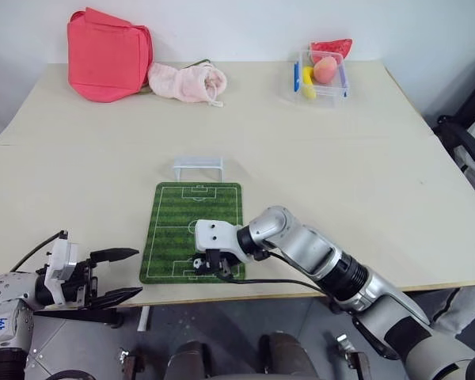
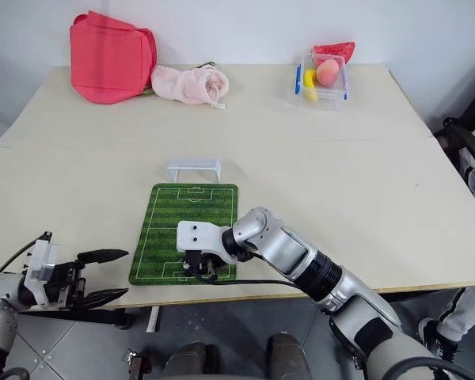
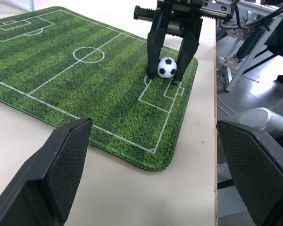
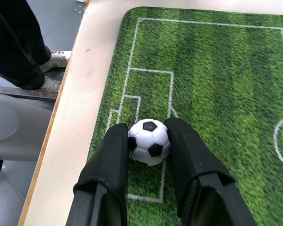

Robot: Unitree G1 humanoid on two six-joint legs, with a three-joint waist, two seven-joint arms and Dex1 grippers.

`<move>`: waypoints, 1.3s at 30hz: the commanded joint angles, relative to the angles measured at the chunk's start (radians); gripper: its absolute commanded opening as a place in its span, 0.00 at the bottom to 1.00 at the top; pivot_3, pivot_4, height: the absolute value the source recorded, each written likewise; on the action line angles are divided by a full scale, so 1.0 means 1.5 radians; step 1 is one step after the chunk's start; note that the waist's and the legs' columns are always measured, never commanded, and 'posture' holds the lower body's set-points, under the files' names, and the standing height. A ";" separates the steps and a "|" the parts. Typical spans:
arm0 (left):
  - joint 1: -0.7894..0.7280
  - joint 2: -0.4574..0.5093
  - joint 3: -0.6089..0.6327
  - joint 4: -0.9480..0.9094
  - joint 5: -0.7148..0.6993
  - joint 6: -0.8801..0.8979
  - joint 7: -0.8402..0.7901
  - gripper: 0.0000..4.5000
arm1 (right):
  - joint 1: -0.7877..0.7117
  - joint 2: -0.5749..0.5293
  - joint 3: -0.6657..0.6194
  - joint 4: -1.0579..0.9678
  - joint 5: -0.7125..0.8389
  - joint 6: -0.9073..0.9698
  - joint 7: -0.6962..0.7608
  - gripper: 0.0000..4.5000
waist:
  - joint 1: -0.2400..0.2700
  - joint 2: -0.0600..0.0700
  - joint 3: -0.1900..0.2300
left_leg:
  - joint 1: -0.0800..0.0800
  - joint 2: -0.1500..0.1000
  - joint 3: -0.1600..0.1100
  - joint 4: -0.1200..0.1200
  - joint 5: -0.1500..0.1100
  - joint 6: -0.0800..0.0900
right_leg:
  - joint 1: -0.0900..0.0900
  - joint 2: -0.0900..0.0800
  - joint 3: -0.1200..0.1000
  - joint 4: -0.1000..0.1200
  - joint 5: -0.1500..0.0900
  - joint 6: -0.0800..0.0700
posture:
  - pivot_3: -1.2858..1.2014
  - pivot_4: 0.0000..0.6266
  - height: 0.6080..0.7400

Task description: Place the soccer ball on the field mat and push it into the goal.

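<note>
- The right gripper (image 4: 150, 141) has its two black fingers clamped on the soccer ball (image 4: 149, 141), one on each side, low over the near penalty box of the field mat (image 1: 174, 229). In the left wrist view the ball sits at or just above the grass, which looks like the set-down step.
- The ball is at about 6 o'clock on the mat (the end nearest the table's front edge). The goal (image 1: 198, 167) stands at 12 o'clock, just past the far short edge, its mouth facing the pitch, so a straight push down the length should suit.
- The left gripper (image 1: 112, 275) hangs off the mat's near-left corner, around 8 o'clock from the ball, fingers wide apart and holding nothing, probably kept clear of the lane.
- No brand or label is readable. The mat carries only white pitch lines, and blue handwriting on the left arm is too small to make out.
</note>
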 commanded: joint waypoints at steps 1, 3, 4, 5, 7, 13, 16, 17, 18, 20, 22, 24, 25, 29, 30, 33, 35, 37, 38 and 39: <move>0.001 0.005 0.018 -0.012 -0.011 -0.008 0.010 1.00 | -0.019 0.027 0.005 0.007 -0.005 -0.020 0.009 0.19 | -0.001 0.000 0.000 | 0.000 0.000 0.000 0.000 0.000 0.000 | 0.000 0.000 0.000 0.000 0.000 0.000 | 0.52 0.24 1.00; 0.000 0.003 0.018 -0.009 -0.010 -0.012 0.014 1.00 | -0.021 0.035 0.003 0.015 -0.008 -0.023 0.012 0.19 | -0.001 0.000 0.000 | 0.000 0.000 0.000 0.000 0.000 0.000 | 0.000 0.000 0.000 0.000 0.000 0.000 | 0.52 0.24 1.00; -0.001 0.003 0.018 -0.008 -0.010 -0.013 0.016 1.00 | -0.022 0.039 0.002 0.020 -0.010 -0.025 0.013 0.19 | -0.001 0.000 0.000 | 0.000 0.000 0.000 0.000 0.000 0.000 | 0.000 0.000 0.000 0.000 0.000 0.000 | 0.52 0.24 1.00; -0.002 0.003 0.018 -0.007 -0.010 -0.014 0.017 1.00 | -0.022 0.040 0.001 0.024 -0.012 -0.027 0.015 0.19 | 0.000 0.000 0.000 | 0.000 0.000 0.000 0.000 0.000 0.000 | 0.000 0.000 0.000 0.000 0.000 0.000 | 0.52 0.24 1.00; -0.004 0.002 0.017 -0.005 -0.009 -0.015 0.019 1.00 | -0.021 0.041 0.002 0.028 -0.017 -0.033 0.019 0.19 | 0.000 0.000 0.000 | 0.000 0.000 0.000 0.000 0.000 0.000 | 0.000 0.000 0.000 0.000 0.000 0.000 | 0.52 0.24 1.00; -0.013 0.001 0.013 0.004 -0.005 -0.023 0.027 1.00 | -0.021 0.048 -0.001 0.034 -0.024 -0.037 0.025 0.19 | 0.000 0.000 0.000 | 0.000 0.000 0.000 0.000 0.000 0.000 | 0.000 0.000 0.000 0.000 0.000 0.000 | 0.52 0.24 1.00; -0.020 -0.001 0.010 0.008 -0.002 -0.025 0.032 1.00 | -0.020 0.048 -0.001 0.037 -0.029 -0.040 0.027 0.41 | -0.001 0.000 0.000 | 0.000 0.000 0.000 0.000 0.000 0.000 | 0.000 0.000 0.000 0.000 0.000 0.000 | 0.52 0.24 1.00; -0.022 -0.002 0.009 0.011 -0.002 -0.026 0.032 1.00 | -0.020 0.049 -0.002 0.037 -0.030 -0.041 0.028 0.49 | -0.001 0.000 0.000 | 0.000 0.000 0.000 0.000 0.000 0.000 | 0.000 0.000 0.000 0.000 0.000 0.000 | 0.52 0.24 1.00; -0.024 -0.003 0.009 0.013 -0.001 -0.027 0.033 1.00 | -0.019 0.049 -0.003 0.035 -0.030 -0.041 0.030 0.55 | -0.001 0.000 0.000 | 0.000 0.000 0.000 0.000 0.000 0.000 | 0.000 0.000 0.000 0.000 0.000 0.000 | 0.52 0.24 1.00; -0.029 -0.004 0.007 0.017 0.000 -0.029 0.034 1.00 | -0.019 0.048 -0.007 0.030 -0.028 -0.039 0.033 0.63 | -0.001 0.000 0.000 | 0.000 0.000 0.000 0.000 0.000 0.000 | 0.000 0.000 0.000 0.000 0.000 0.000 | 0.52 0.24 1.00; -0.033 -0.005 0.004 0.022 0.000 -0.031 0.036 1.00 | -0.020 0.048 -0.010 0.028 -0.028 -0.039 0.034 0.63 | 0.000 0.000 0.000 | 0.000 0.000 0.000 0.000 0.000 0.000 | 0.000 0.000 0.000 0.000 0.000 0.000 | 0.52 0.24 1.00; -0.037 -0.006 0.002 0.024 0.001 -0.033 0.036 1.00 | -0.021 0.048 -0.013 0.025 -0.028 -0.038 0.034 0.63 | 0.000 0.000 0.000 | 0.000 0.000 0.000 0.000 0.000 0.000 | 0.000 0.000 0.000 0.000 0.000 0.000 | 0.52 0.24 1.00; -0.039 -0.006 0.001 0.025 0.001 -0.033 0.037 1.00 | -0.022 0.047 -0.015 0.021 -0.027 -0.037 0.035 0.63 | 0.000 0.000 0.000 | 0.000 0.000 0.000 0.000 0.000 0.000 | 0.000 0.000 0.000 0.000 0.000 0.000 | 0.52 0.24 1.00; -0.046 -0.007 -0.003 0.032 0.002 -0.035 0.038 1.00 | -0.028 0.046 -0.025 0.002 -0.020 -0.031 0.038 0.63 | 0.000 0.000 0.000 | 0.000 0.000 0.000 0.000 0.000 0.000 | 0.000 0.000 0.000 0.000 0.000 0.000 | 0.52 0.24 1.00; -0.047 -0.007 -0.004 0.033 0.001 -0.035 0.038 1.00 | -0.034 0.045 -0.032 -0.009 -0.017 -0.026 0.039 0.63 | -0.001 0.000 0.000 | 0.000 0.000 0.000 0.000 0.000 0.000 | 0.000 0.000 0.000 0.000 0.000 0.000 | 0.52 0.24 1.00; -0.050 -0.007 -0.005 0.034 0.000 -0.035 0.038 1.00 | -0.052 0.040 -0.046 -0.036 -0.010 -0.006 0.043 0.63 | -0.001 0.000 0.000 | -0.001 0.000 0.000 0.000 0.000 0.000 | -0.001 0.000 0.000 0.000 0.000 0.000 | 0.52 0.24 1.00; -0.049 -0.007 -0.004 0.033 -0.001 -0.033 0.037 1.00 | -0.058 0.034 -0.056 -0.057 -0.002 0.020 0.044 0.63 | 0.000 0.000 0.000 | -0.002 0.000 -0.001 0.000 0.000 0.000 | -0.002 0.000 0.000 0.000 0.000 0.000 | 0.52 0.24 1.00; -0.045 -0.004 -0.003 0.029 -0.004 -0.030 0.032 1.00 | -0.045 0.017 -0.067 -0.113 0.013 0.056 0.044 0.54 | 0.000 0.000 0.000 | -0.005 0.000 -0.001 0.002 0.000 0.000 | -0.005 0.000 0.000 0.002 0.000 0.000 | 0.52 0.24 1.00; -0.043 -0.003 -0.003 0.028 -0.005 -0.028 0.030 1.00 | -0.034 0.004 -0.064 -0.144 0.021 0.064 0.051 0.49 | 0.000 0.000 0.000 | -0.007 0.000 -0.001 0.002 0.000 0.000 | -0.006 0.000 -0.001 0.002 0.000 0.000 | 0.52 0.24 1.00; -0.043 -0.002 -0.002 0.027 -0.006 -0.028 0.029 1.00 | -0.026 0.004 -0.061 -0.158 0.027 0.077 0.047 0.43 | 0.001 0.000 0.000 | -0.007 0.000 -0.001 0.002 0.000 0.000 | -0.007 0.000 -0.001 0.002 0.000 0.000 | 0.52 0.24 1.00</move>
